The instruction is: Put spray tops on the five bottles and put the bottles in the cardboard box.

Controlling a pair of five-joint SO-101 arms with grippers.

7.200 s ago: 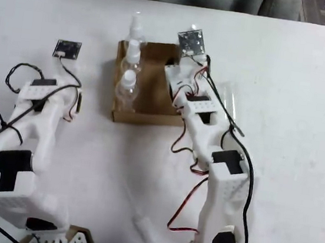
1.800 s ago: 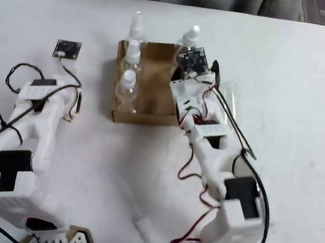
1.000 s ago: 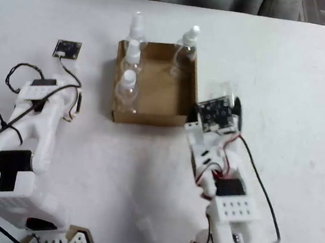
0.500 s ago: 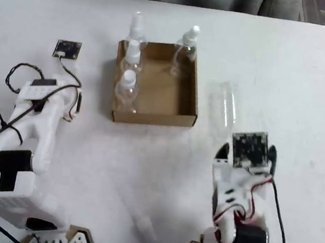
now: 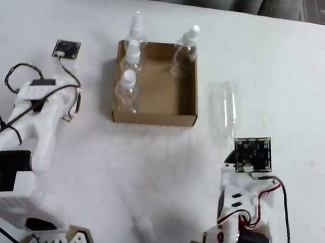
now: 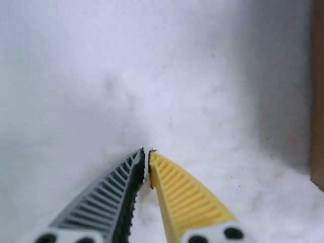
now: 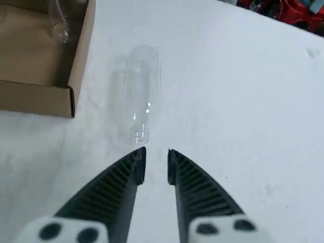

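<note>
Cardboard box [image 5: 151, 119] in the high view holds four capped bottles: a row of three bottles [image 5: 128, 85] along its left wall and a fourth bottle [image 5: 186, 47] in its far right corner. An uncapped bottle [image 5: 222, 110] lies on the table [image 5: 309, 86] just right of it. In the left wrist view, the left gripper [image 6: 147, 152] is pinched closed on nothing above the table. In the right wrist view, the right gripper [image 7: 157, 152] is slightly parted and empty, its tips near the uncapped bottle's open neck.
</note>
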